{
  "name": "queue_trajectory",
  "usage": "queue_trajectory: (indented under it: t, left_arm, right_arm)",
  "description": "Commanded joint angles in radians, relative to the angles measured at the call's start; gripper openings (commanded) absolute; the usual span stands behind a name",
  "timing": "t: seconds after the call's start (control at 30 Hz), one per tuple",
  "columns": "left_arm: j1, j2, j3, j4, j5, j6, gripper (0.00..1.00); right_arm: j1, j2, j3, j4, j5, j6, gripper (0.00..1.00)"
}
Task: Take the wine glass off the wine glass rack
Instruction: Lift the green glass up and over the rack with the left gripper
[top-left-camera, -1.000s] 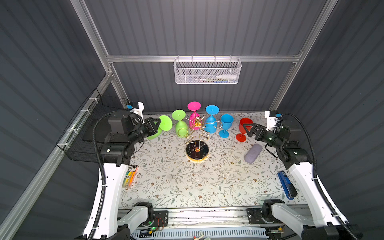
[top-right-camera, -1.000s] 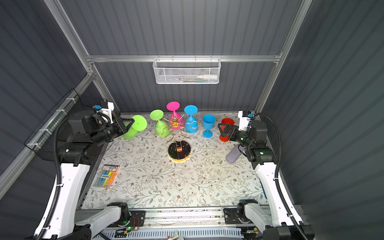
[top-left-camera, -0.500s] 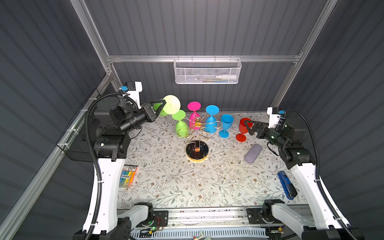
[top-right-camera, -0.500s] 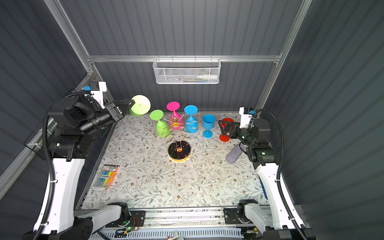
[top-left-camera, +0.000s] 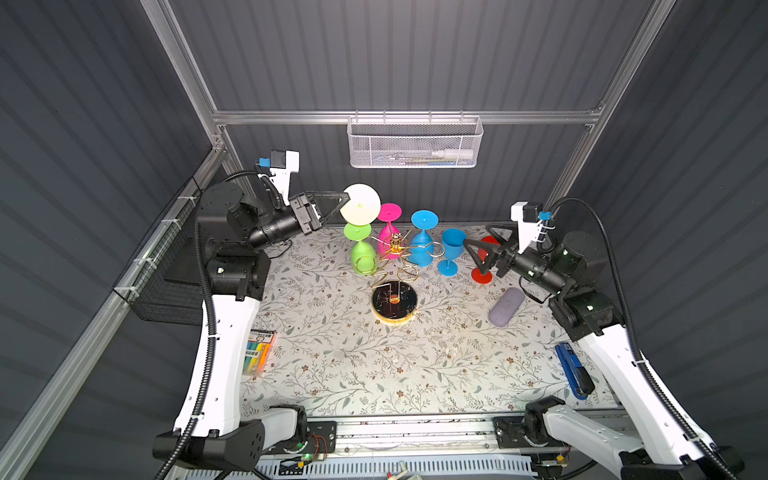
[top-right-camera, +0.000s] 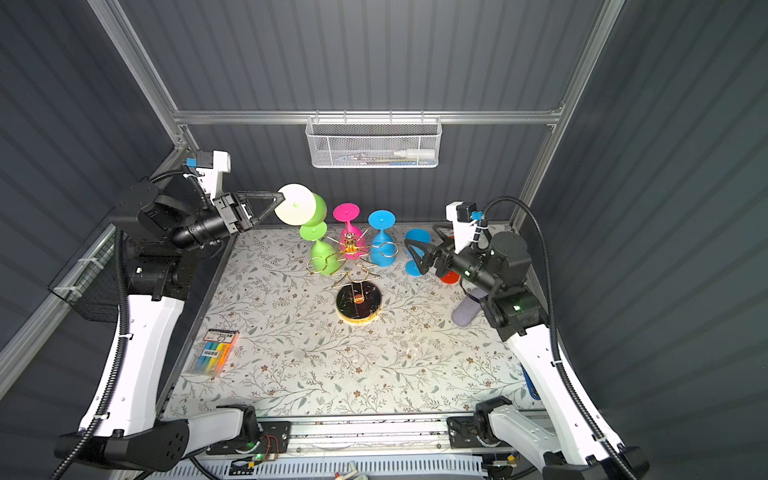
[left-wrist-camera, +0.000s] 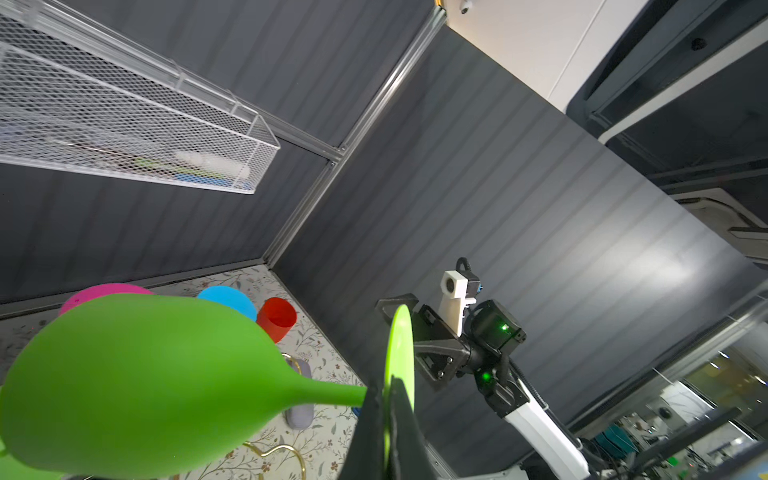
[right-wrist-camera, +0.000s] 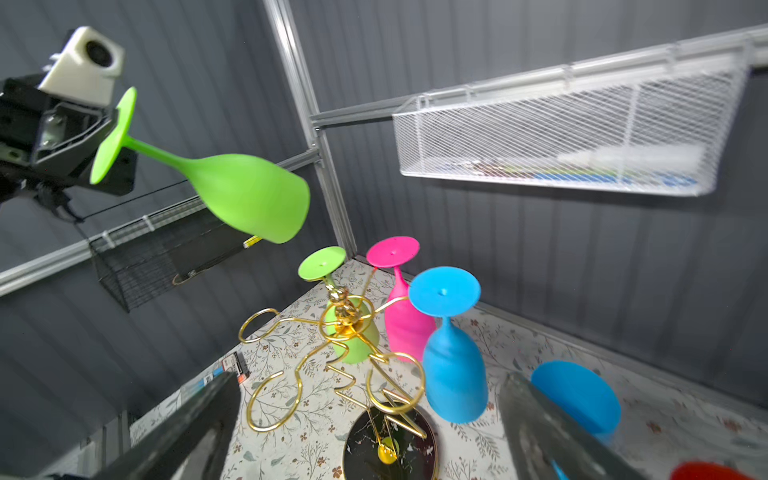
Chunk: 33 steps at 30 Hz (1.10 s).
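Up in the air, off to one side of the wine glass rack (top-left-camera: 394, 250) and not touching it, a green wine glass (right-wrist-camera: 249, 195) lies on its side. The left gripper (top-left-camera: 343, 202) is shut tight on the thin round foot of this glass and holds it up. So I think the main job is not done yet for this one: it is not on the rack. What is left, I think, is to pass it to the right gripper and hang it on the rack.

Three more glasses hang upside down on the rack: a second green glass (top-left-camera: 362, 257), a pink glass (top-left-camera: 388, 232) and a blue glass (top-left-camera: 422, 249). The right gripper (top-left-camera: 471, 254) is wide open near a red glass (top-left-camera: 481, 275) on the table and holds nothing.

In both top views the foot of the held glass looks like a pale round plate and hides most of the cup part. The right wrist view shows the whole glass, foot, stem and cup, well clear of the gold loops. Only the left wrist view shows, from close up, the fingers (left-wrist-camera: 365, 440) pinching the edge of the foot
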<state>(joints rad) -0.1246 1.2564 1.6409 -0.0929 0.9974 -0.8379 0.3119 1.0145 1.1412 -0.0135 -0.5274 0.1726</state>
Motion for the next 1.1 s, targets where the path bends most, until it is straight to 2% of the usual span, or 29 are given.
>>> queue_trajectory:
  t: [0.0, 0.13, 0.5, 1.07]
  left_arm:
    - [-0.061, 0.022, -0.01, 0.123, 0.067, -0.077, 0.0]
    - [-0.121, 0.062, -0.019, 0.173, 0.096, -0.122, 0.0]
    - [-0.174, 0.093, -0.062, 0.263, 0.111, -0.201, 0.0]
    - [-0.239, 0.106, -0.1, 0.344, 0.123, -0.257, 0.0]
  right_arm:
    - [0.05, 0.002, 0.025, 0.087, -0.007, -0.123, 0.99]
    - [0.112, 0.029, 0.044, 0.114, -0.004, -0.214, 0.99]
    - [0.225, 0.163, 0.128, 0.111, 0.018, -0.383, 0.99]
    - [0.314, 0.356, 0.257, 0.139, 0.071, -0.429, 0.99]
